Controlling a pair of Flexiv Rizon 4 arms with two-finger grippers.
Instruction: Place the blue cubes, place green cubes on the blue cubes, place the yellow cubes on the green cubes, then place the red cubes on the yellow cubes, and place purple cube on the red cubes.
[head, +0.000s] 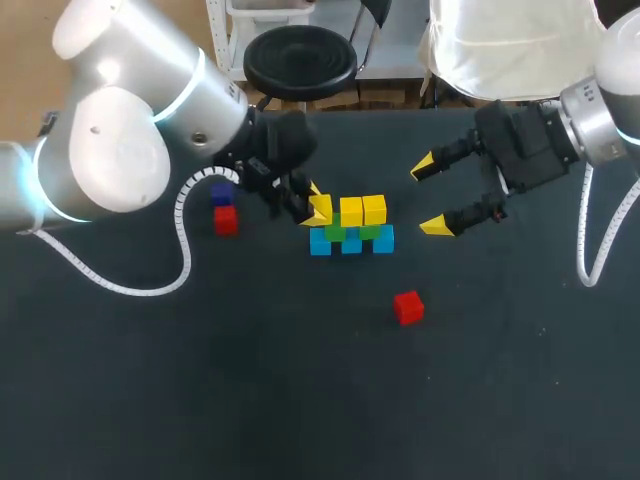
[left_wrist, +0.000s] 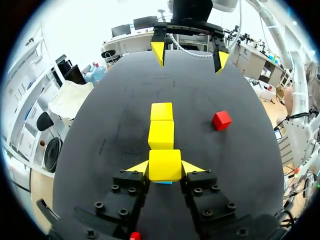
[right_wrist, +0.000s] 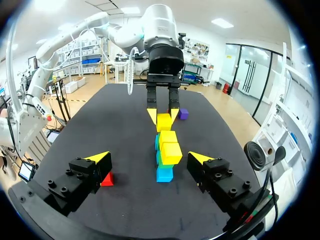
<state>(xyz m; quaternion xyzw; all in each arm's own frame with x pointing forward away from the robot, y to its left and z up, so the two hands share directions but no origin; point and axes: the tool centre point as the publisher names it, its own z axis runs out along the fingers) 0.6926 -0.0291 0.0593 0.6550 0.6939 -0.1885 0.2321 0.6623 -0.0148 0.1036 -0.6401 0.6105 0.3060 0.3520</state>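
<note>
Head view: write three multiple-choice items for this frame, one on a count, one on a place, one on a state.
1. How many yellow cubes show? A one; B two; C three.
2. Where is the purple cube? A atop the yellow cubes; B on the table beside a red cube; C off the table.
3. The right claw is: A open and empty; B shut on a red cube; C shut on a green cube.
Answers: C, three sit in a row; B, it lies by the red cube; A, its fingers stand apart, nothing between.
</note>
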